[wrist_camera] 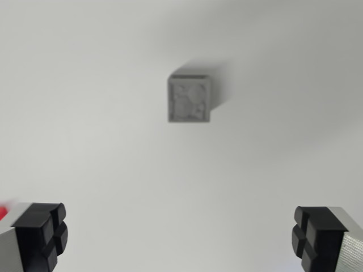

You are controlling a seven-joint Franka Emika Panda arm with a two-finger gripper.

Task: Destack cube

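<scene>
Below the camera spreads a plain white table [113, 158], evenly lit, with nothing of the room showing. One grey cube [189, 99] sits on it, blurred, perhaps stacked on another. It lies well above the gripper [180, 235] in the picture, apart from both fingers [42, 232], which stand wide apart and hold nothing. A red sliver [3, 211] shows at the wrist view's left.
</scene>
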